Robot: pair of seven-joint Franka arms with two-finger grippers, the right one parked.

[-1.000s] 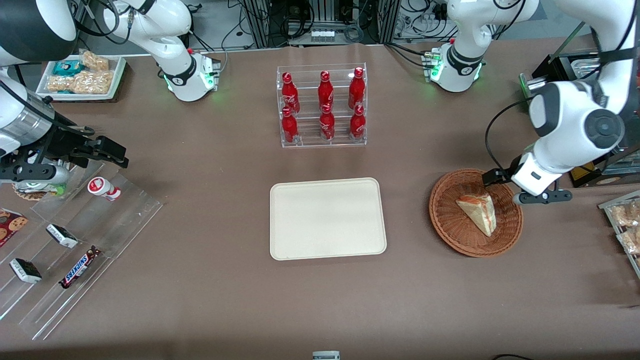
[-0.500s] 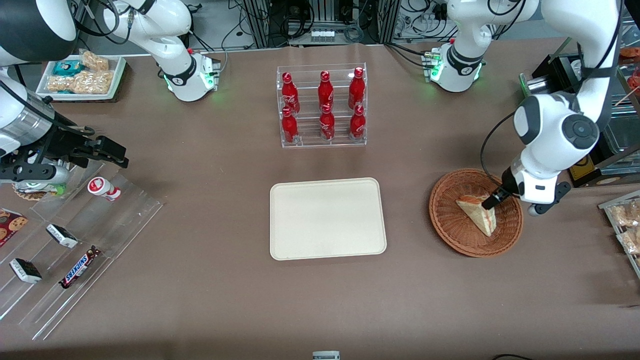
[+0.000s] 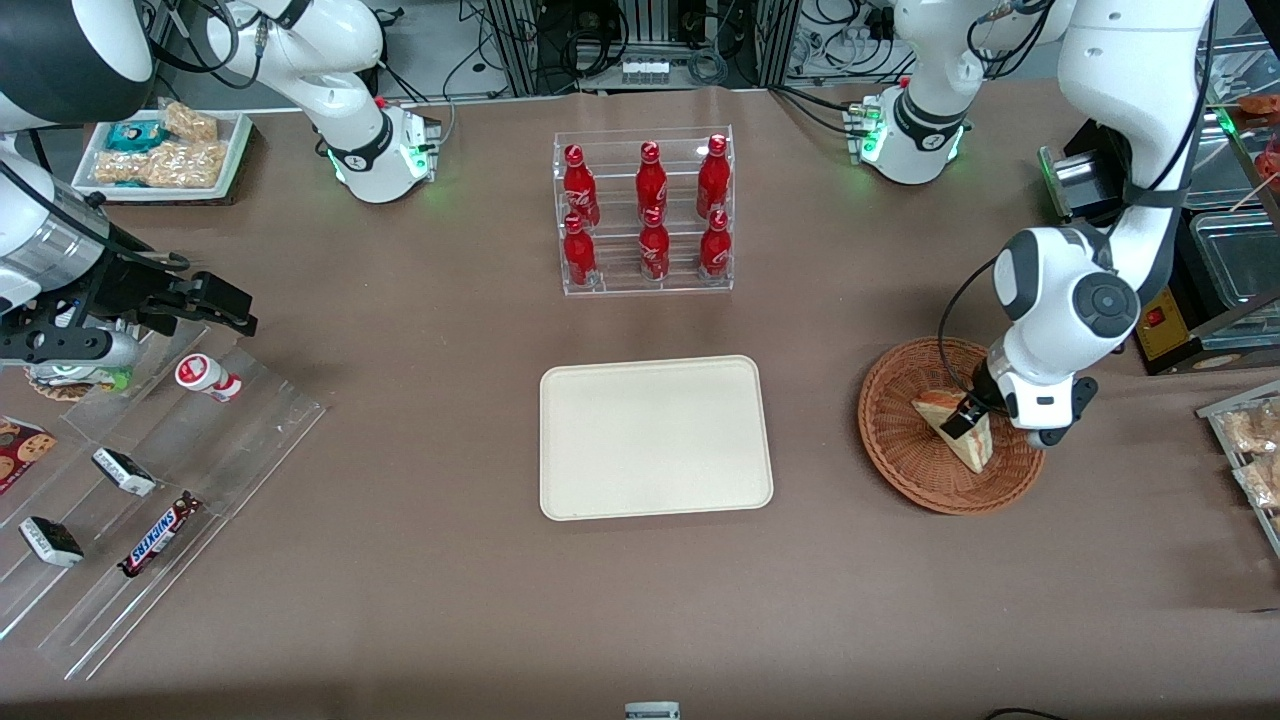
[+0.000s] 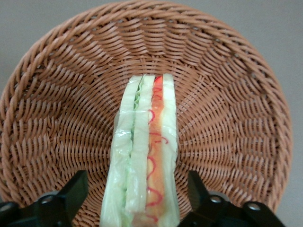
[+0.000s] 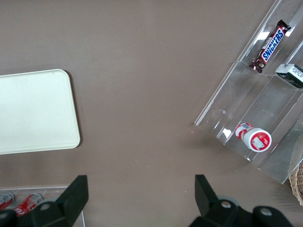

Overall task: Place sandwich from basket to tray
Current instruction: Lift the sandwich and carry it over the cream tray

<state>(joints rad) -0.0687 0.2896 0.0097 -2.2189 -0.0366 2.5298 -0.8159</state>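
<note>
The sandwich (image 3: 975, 448) lies in the round wicker basket (image 3: 900, 470) toward the working arm's end of the table. My left gripper (image 3: 962, 418) is open above the basket, not yet down around the sandwich (image 4: 144, 156). The cut side with red, orange and green layers faces the wrist camera, with the basket's weave (image 4: 227, 94) around it. The arm hides part of the sandwich in the front view. The cream tray (image 3: 655, 437) lies flat and bare at the table's middle; it also shows in the right wrist view (image 5: 33, 113).
A clear rack of red bottles (image 3: 645, 215) stands farther from the front camera than the tray. A clear stepped rack with snacks (image 3: 150, 480) is at the parked arm's end. A clear rack of packed pastries (image 3: 1250, 450) lies beside the basket at the table's edge.
My left gripper has moved from beside the basket's rim to over the basket and is now above the sandwich. The sandwich and the basket have not moved.
</note>
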